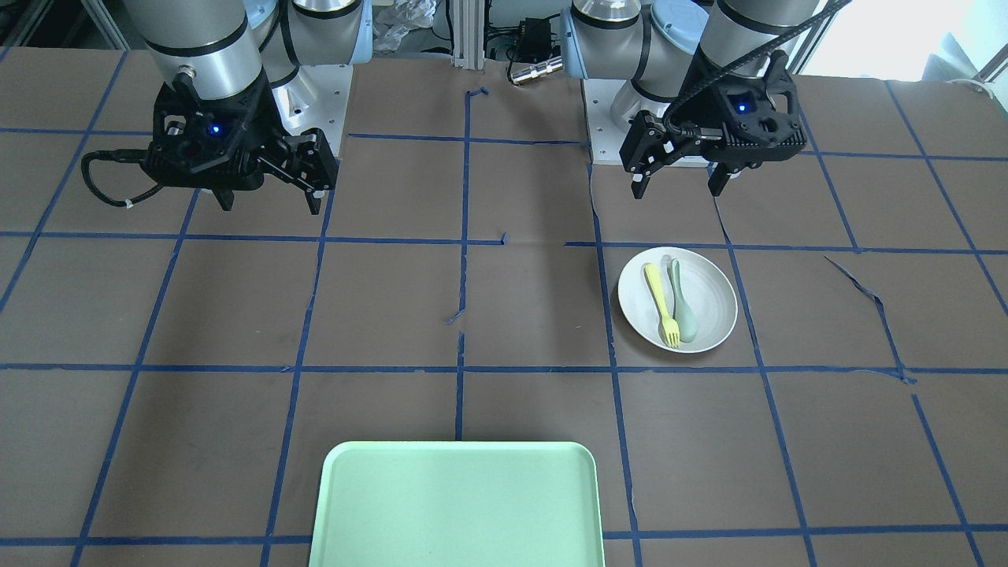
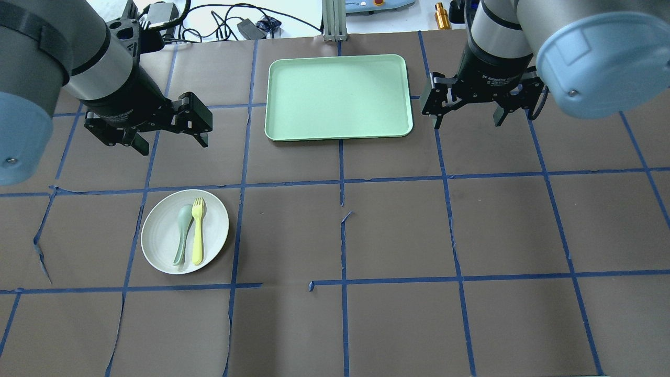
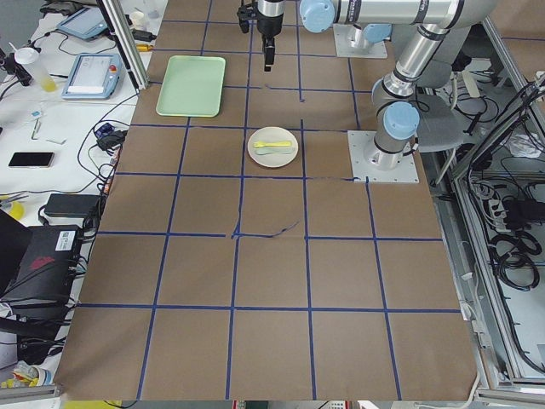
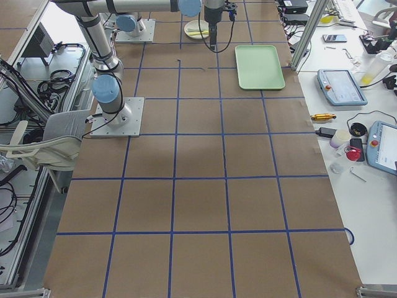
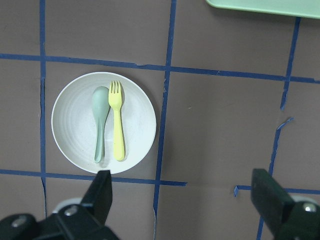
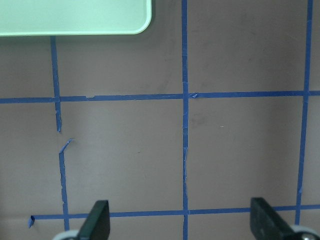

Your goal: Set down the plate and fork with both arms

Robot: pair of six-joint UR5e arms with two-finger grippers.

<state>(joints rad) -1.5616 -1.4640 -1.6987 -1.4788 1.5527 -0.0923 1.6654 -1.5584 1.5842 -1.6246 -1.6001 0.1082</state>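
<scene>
The off-white plate point(image 2: 162, 238) lies on the brown table on my left side, also in the front view point(image 1: 713, 295) and the left wrist view point(image 5: 140, 120). The pale-yellow fork point(image 2: 198, 230) lies in it, tines pointing away from my base, beside a grey-green spoon point(image 2: 182, 233). The fork also shows in the left wrist view point(image 5: 117, 125) and the front view point(image 1: 661, 303). My left gripper point(image 2: 174, 146) hangs open and empty above the table near the plate. My right gripper point(image 2: 467, 124) hangs open and empty over bare table right of the tray.
A mint-green rectangular tray point(image 2: 337, 97) lies at the far middle of the table, its corner in both wrist views point(image 5: 265, 6) point(image 6: 75, 17). Blue tape lines grid the brown paper, torn in places. Cables and devices lie beyond the far edge.
</scene>
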